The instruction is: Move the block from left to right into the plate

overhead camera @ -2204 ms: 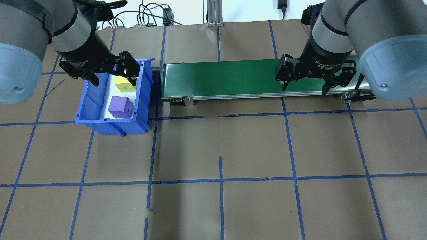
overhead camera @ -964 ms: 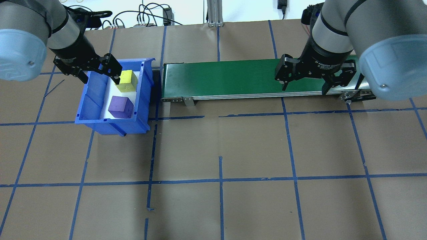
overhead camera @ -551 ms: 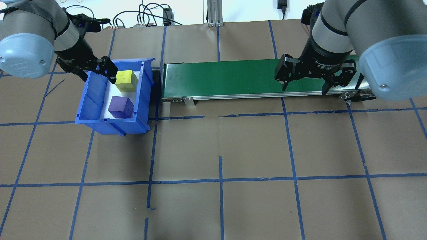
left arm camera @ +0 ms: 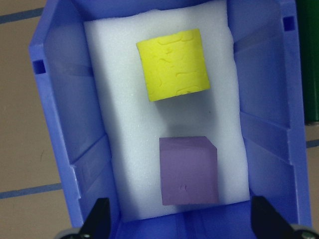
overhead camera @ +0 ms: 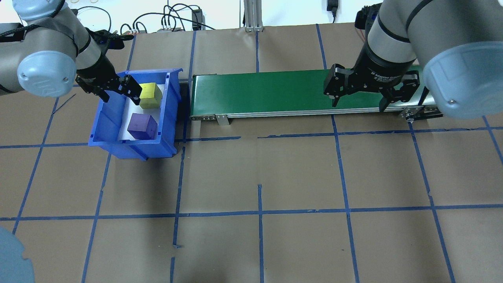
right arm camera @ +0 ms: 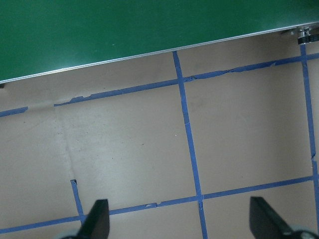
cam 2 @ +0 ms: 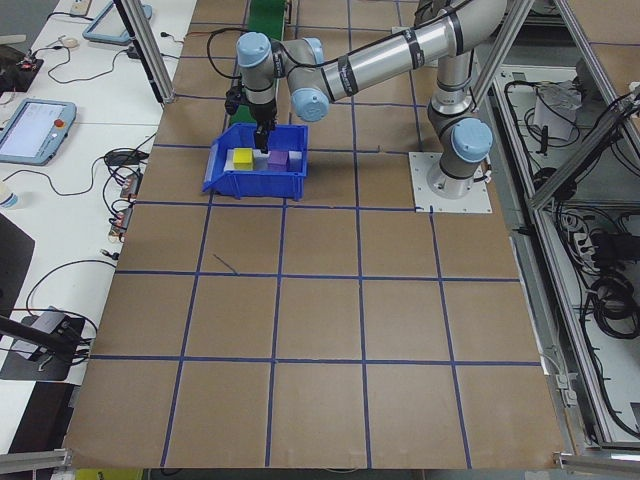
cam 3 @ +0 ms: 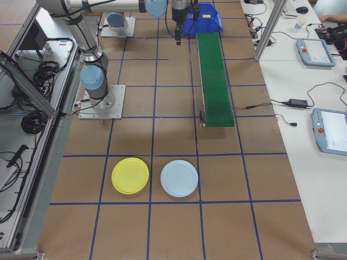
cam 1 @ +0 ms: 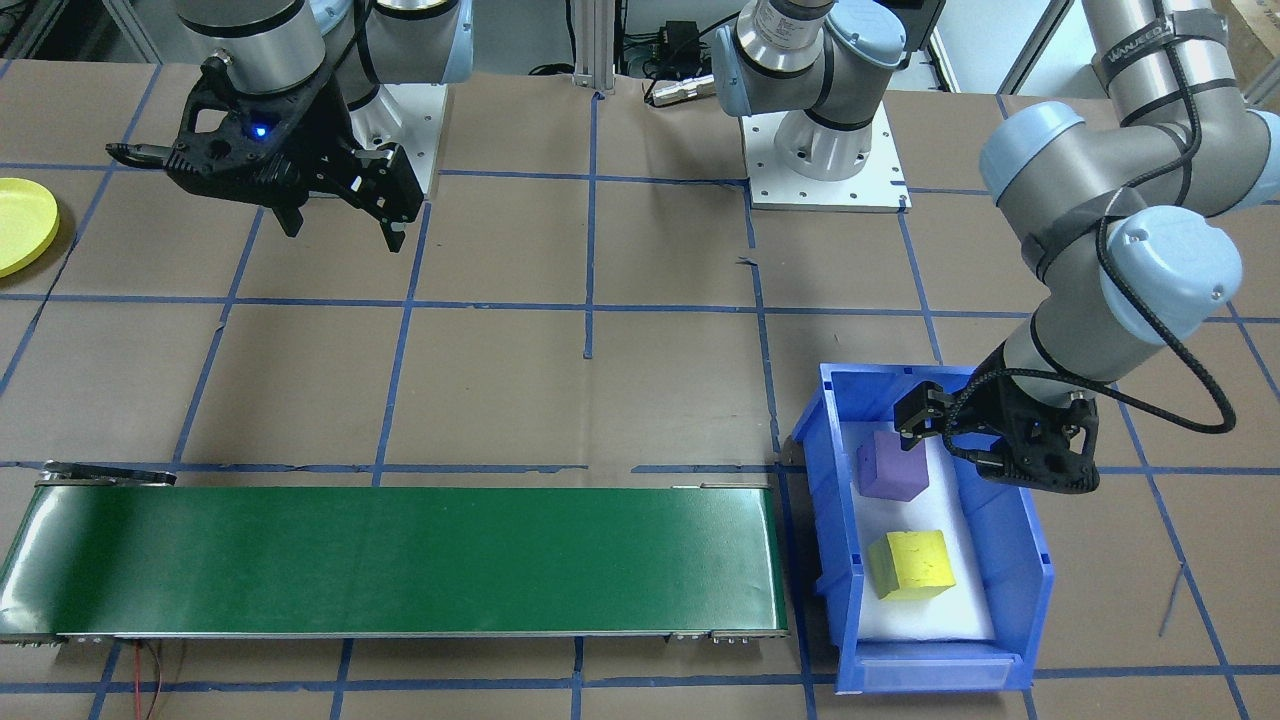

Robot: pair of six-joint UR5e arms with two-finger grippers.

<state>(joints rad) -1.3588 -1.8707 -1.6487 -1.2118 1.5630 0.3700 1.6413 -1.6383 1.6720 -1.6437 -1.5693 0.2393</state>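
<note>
Six cameras on one table: four fixed, two on the wrists.

The overhead camera looks forward and down from behind the robot; the front-facing one looks back steeply from across the table, and both take in the blue bin (overhead camera: 133, 114) and the green conveyor (overhead camera: 298, 92). The two end cameras look along the table from far off; only the right-end one shows the whole yellow plate (cam 3: 130, 175). The left wrist camera looks straight down into the bin from close by; the right wrist camera looks down on the conveyor's edge and the taped paper.

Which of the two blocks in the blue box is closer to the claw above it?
The purple block: it sits near the left gripper, while the yellow block lies farther away.
</note>
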